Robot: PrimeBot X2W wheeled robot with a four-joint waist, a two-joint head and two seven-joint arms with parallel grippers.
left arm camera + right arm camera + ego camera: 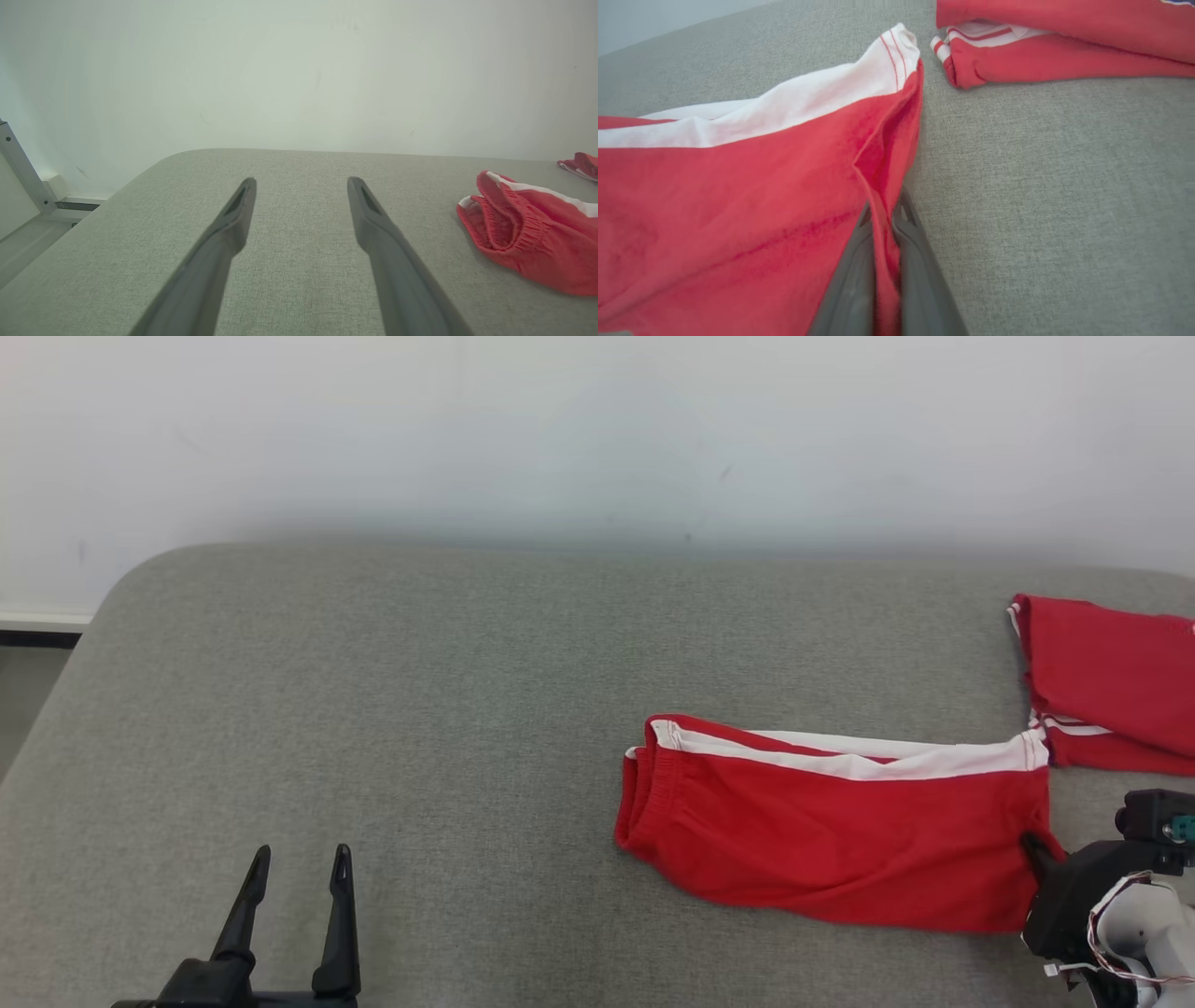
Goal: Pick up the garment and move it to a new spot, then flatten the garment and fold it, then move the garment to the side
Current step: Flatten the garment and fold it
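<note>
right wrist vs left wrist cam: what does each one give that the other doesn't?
Right wrist: right gripper shut on the red garment's edge, cloth pinched in it. Left wrist: left gripper open and empty, plus a metal frame at the left edge. Both: the red garment, a second red garment beyond it, the grey cushion.

Left gripper [302, 851]: we hold it low at our left, its two fingers spread wide and pointing forward.
Right gripper [882, 213]: we pinch its fingers tight on the garment [840, 840] edge.
Right wrist [1120, 915]: low at our far right, angled inward.
</note>
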